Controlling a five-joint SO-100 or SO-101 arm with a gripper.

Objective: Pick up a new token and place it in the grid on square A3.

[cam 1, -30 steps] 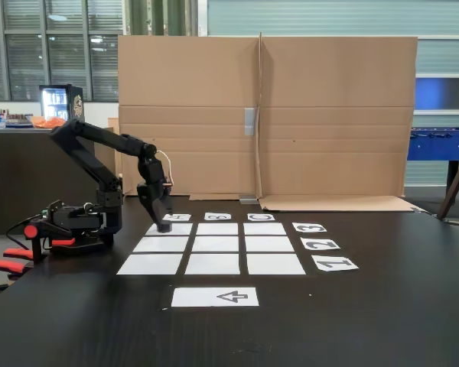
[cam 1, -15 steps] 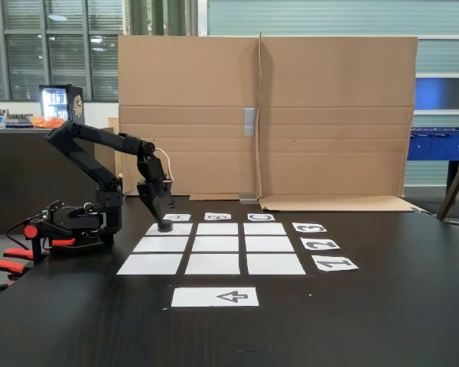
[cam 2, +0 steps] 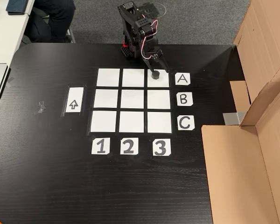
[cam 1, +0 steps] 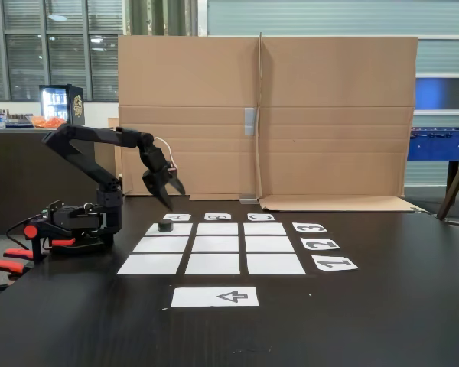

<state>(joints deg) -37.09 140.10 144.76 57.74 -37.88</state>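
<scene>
Sitting flat on square A3 (cam 2: pixel 158 78), the token (cam 2: pixel 155 73) rests alone near the cell's upper edge in the other view, toward the arm's base and well inside the paper. In the fixed view the same black puck (cam 1: pixel 164 226) lies on the far-left cell of the grid (cam 1: pixel 214 262), just in front of the A label (cam 1: pixel 177 218). Above it hangs the gripper (cam 1: pixel 174 197), lifted clear with its fingers spread apart and nothing between them; from overhead the gripper (cam 2: pixel 159 64) splays to either side above the puck, touching nothing. To my eye the placing step is done and the release finished. What remains looks like a clean retreat: raising the arm up and back toward its base (cam 1: pixel 76 222) without brushing the puck or dragging the paper cell. No spare tokens show on the dark table (cam 2: pixel 46 177).
</scene>
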